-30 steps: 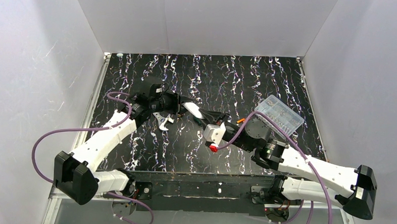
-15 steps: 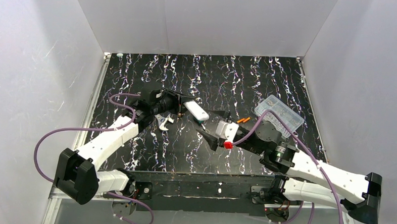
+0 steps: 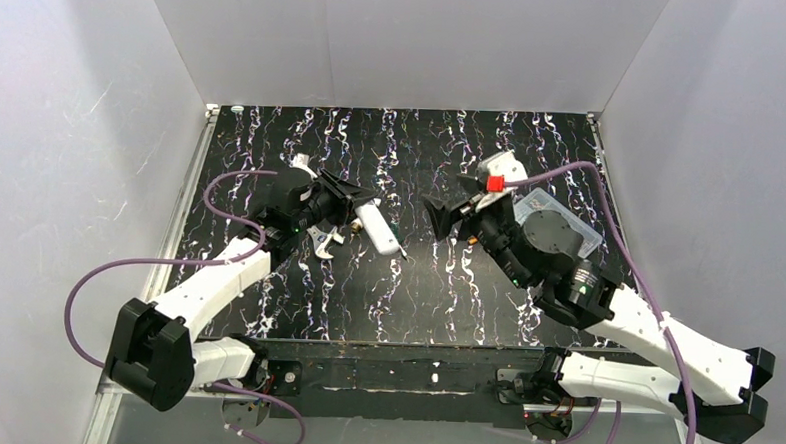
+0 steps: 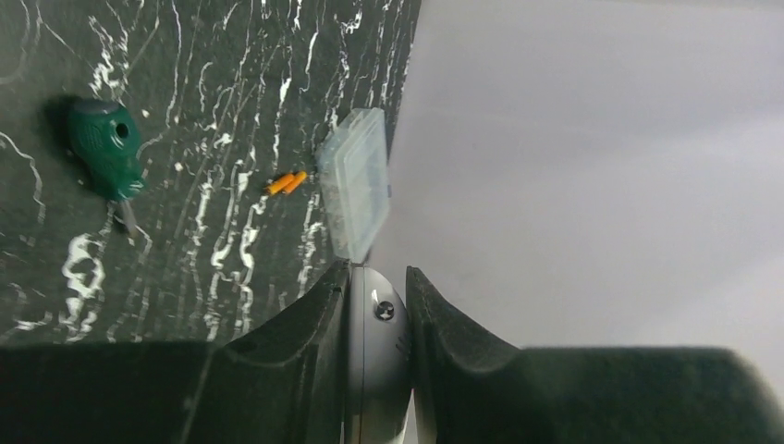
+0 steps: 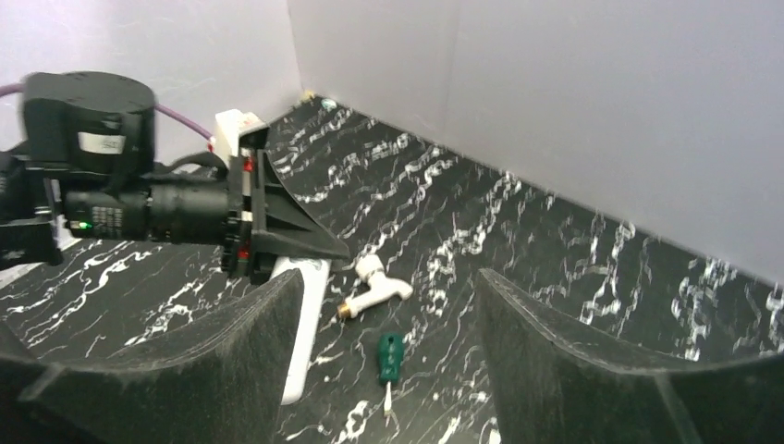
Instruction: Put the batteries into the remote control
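Remote control (image 3: 377, 228), a small white rectangular plastic handset, is clamped in the left gripper (image 3: 348, 202); no battery has been picked up.

Left jaws are closed on one end of the remote, whose free end slants toward the black marbled table (image 3: 415, 303). The right gripper (image 3: 447, 215) hangs high, jaws spread wide with nothing between them. Two slim orange cylindrical batteries (image 4: 287, 182) lie side by side on the table, just beside the clear plastic lidded box (image 4: 356, 194). Risks: the end-only grip may let the remote pivot under insertion force; the round batteries may roll from a pinch, or the box may block the jaws.
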`<state>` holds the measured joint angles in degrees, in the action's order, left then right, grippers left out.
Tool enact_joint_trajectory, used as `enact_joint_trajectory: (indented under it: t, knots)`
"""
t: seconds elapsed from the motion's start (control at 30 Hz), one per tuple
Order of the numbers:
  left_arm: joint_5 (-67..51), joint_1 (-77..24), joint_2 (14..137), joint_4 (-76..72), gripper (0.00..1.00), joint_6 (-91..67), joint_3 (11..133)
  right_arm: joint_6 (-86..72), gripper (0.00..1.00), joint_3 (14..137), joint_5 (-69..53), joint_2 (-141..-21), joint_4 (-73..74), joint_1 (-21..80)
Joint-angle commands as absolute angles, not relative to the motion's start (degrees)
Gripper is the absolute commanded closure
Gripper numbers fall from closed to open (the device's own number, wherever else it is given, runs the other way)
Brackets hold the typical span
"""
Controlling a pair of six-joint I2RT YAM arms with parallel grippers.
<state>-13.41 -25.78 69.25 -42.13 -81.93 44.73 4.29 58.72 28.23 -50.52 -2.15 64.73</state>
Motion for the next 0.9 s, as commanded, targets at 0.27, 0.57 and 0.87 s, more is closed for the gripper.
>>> enact_joint_trajectory:
  t: [0.27, 0.57, 0.87]
  knots:
    - [-30.44, -25.3, 66.81, -59.63, 1.0, -62.96, 48.05, -16.98, 0.18, 66.39, 14.77, -55.9, 17.75, 53.9]
    - [-32.31, -25.4, 64.65, -55.54, 1.0, -59.36, 49.68, -21.27, 0.13, 63.07, 6.59, -55.12, 9.88, 53.26]
    - [-22.23, -25.41, 61.64, -39.98, 1.0, -53.31, 52.63, -30.38, 0.1, 69.68, 4.46, -67.03, 11.71, 53.42]
